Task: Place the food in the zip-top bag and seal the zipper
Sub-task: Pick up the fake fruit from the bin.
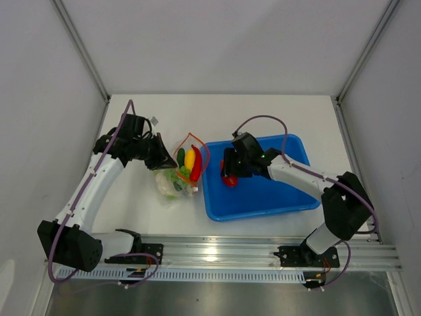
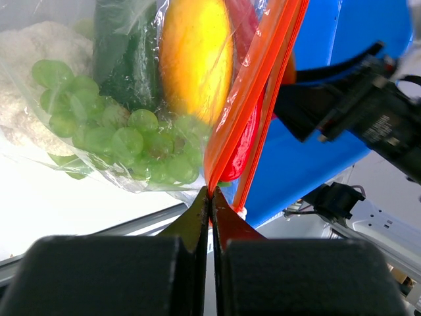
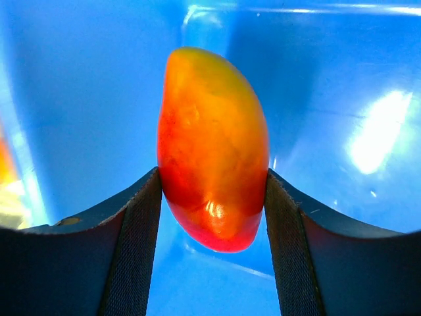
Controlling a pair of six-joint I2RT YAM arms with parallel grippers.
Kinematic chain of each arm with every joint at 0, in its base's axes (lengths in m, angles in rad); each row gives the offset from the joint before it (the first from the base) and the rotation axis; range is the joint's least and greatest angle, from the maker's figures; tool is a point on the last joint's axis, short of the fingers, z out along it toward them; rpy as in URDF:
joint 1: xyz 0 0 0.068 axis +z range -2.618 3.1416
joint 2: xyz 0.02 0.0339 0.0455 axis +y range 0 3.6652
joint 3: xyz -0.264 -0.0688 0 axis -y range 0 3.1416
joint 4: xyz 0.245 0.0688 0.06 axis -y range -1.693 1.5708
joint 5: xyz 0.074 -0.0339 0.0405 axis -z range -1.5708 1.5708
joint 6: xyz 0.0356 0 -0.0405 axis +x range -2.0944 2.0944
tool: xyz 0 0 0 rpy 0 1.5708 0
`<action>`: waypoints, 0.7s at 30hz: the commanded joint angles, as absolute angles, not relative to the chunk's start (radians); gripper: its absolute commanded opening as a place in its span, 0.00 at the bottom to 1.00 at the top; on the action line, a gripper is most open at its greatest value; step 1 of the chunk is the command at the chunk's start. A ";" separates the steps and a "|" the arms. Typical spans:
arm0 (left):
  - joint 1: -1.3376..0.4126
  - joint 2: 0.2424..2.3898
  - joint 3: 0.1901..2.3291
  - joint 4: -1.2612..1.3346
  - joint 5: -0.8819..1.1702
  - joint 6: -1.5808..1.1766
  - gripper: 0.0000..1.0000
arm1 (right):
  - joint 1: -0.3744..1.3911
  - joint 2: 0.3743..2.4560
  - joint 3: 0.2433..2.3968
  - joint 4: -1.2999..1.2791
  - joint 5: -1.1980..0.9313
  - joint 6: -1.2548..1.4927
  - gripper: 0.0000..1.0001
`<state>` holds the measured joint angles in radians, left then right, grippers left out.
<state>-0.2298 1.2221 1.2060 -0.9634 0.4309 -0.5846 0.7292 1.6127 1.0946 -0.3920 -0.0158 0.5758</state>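
The clear zip-top bag [image 1: 175,183] lies left of the blue tray and holds the yellow squash [image 1: 190,160], red chili [image 1: 197,163], dark green cucumber [image 1: 181,156], green grapes [image 2: 125,138] and white cauliflower [image 2: 26,85]. Its orange-red zipper [image 2: 245,108] stands open in a loop [image 1: 196,140]. My left gripper [image 2: 212,194] is shut on one end of the zipper strip. My right gripper [image 3: 212,191] is shut on the red-orange mango [image 3: 212,151], held over the left part of the tray [image 1: 229,180]. The grey fish is not in view.
The blue rectangular tray [image 1: 270,197] sits right of the bag, its left rim close to the bag's mouth. My right arm [image 2: 368,112] shows beyond the zipper in the left wrist view. A metal rail [image 1: 263,253] runs along the near edge. White walls stand on three sides.
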 commanded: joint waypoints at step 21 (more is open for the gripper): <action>-0.235 1.190 1.198 -0.937 0.460 -0.603 0.01 | 0.772 1.580 1.551 -0.583 -0.435 0.449 0.00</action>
